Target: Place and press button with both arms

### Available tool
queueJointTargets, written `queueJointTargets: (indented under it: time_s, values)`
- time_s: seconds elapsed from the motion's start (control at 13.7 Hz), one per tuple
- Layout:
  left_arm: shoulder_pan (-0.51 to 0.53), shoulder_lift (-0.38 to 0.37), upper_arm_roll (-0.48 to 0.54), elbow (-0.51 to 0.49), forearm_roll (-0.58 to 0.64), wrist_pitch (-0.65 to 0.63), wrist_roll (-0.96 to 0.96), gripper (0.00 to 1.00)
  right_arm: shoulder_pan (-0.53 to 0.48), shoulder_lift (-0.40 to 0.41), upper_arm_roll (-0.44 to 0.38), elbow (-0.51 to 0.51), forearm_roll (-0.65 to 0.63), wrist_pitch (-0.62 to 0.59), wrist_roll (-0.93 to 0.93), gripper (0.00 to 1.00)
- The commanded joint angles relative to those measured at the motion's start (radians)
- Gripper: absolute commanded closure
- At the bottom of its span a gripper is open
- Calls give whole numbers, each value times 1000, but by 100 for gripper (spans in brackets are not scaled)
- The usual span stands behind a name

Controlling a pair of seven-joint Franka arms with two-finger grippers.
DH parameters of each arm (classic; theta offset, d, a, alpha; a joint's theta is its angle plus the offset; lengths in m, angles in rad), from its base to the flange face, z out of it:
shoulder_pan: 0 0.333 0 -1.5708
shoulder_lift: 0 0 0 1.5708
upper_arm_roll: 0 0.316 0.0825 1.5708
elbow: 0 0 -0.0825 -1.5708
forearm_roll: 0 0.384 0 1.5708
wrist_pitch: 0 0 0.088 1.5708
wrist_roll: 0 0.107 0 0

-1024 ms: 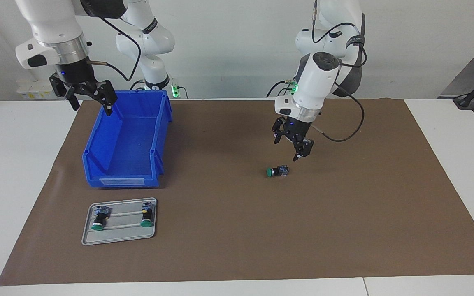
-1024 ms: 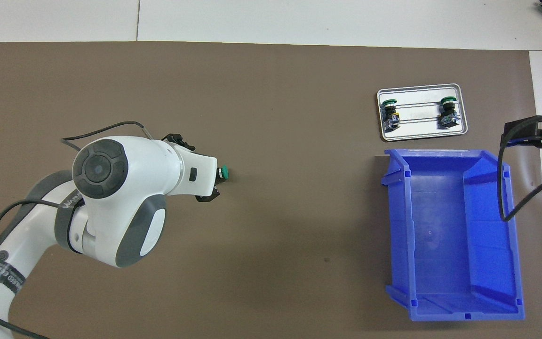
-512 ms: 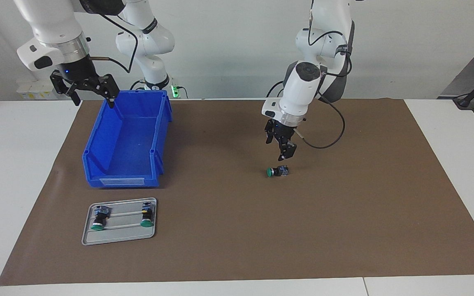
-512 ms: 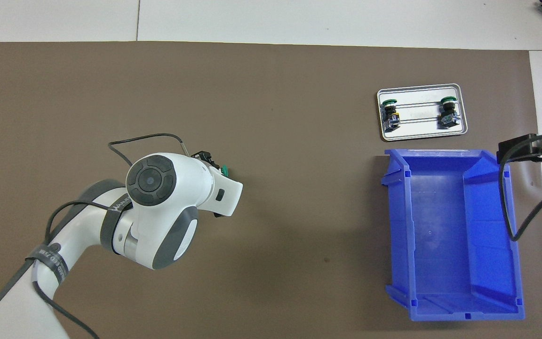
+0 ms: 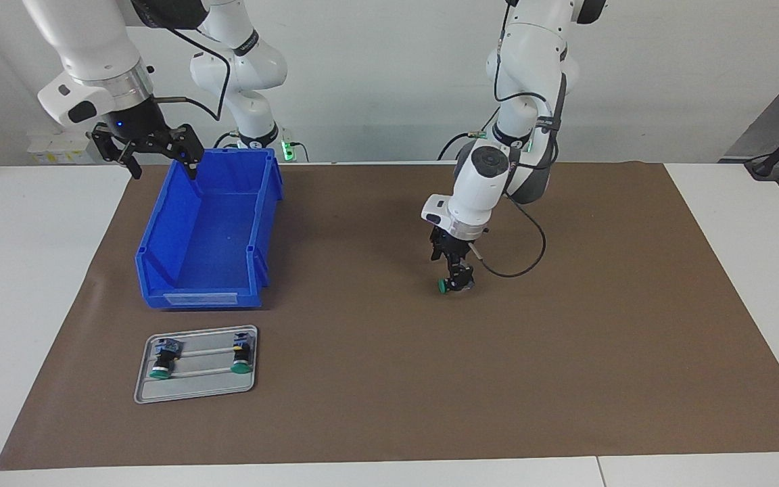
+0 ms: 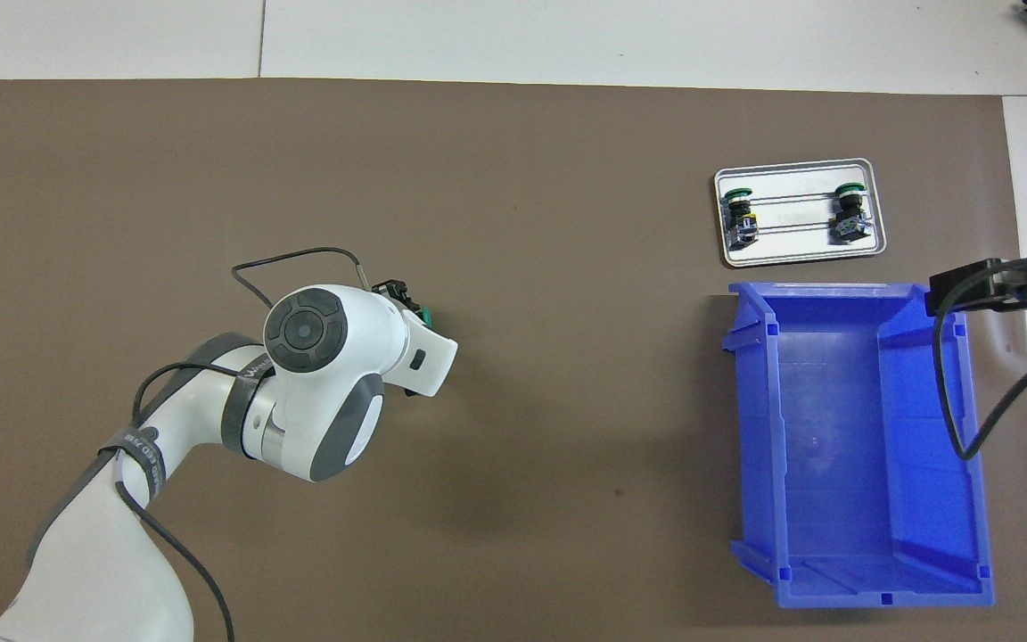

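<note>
In the view that faces the robots, the left hand (image 5: 456, 276) is low over the brown mat (image 5: 565, 352), right at the button (image 5: 452, 285). The button lies on its side on the mat, about the middle of the table (image 5: 734, 223), with its green cap turned away from the left arm's end. The fingers of this hand come down around the black body of the button, but they are seen edge-on, so I cannot tell if they already grip it or only stand at its sides. The right hand (image 5: 159, 162) hangs in the air over the corner of the blue bin (image 5: 180, 270) that is farthest from the robots, at the right arm's end of the table. Its fingers are spread apart and hold nothing (this arm only waits). Farther from the robots than the bin lies a small metal tray (image 5: 193, 389), with two other buttons (image 5: 161, 358) lying in it side by side.

In the view from above, the wrist of the left arm covers nearly all of the left hand (image 6: 402, 294), and of the button (image 6: 425, 314) only a bit of the green cap shows beside the wrist. The right hand (image 6: 955, 290) comes in at the edge of the picture, over the rim of the blue bin (image 6: 852, 571). The metal tray (image 6: 799, 259) is just beside the bin, and each of the two other buttons (image 6: 741, 214) has its green cap pointing away from the robots.
</note>
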State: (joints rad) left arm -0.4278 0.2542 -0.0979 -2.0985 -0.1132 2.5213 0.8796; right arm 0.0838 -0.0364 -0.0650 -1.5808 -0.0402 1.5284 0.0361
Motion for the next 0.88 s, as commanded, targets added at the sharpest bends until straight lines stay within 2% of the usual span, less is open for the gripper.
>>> queueJointTargets:
  time_s: [0.0,0.51,0.8]
  values:
    - [14,2,1,3,-3,8,39,9,-15,-16,2,-19,13,-5,-25,0]
    - [29,19,3,6,-2,54,42,9,-38,-28,1,-41,2,-2,-15,0]
    - [14,66,3,6,-2,108,41,10,-53,-27,2,-39,2,6,-18,0]
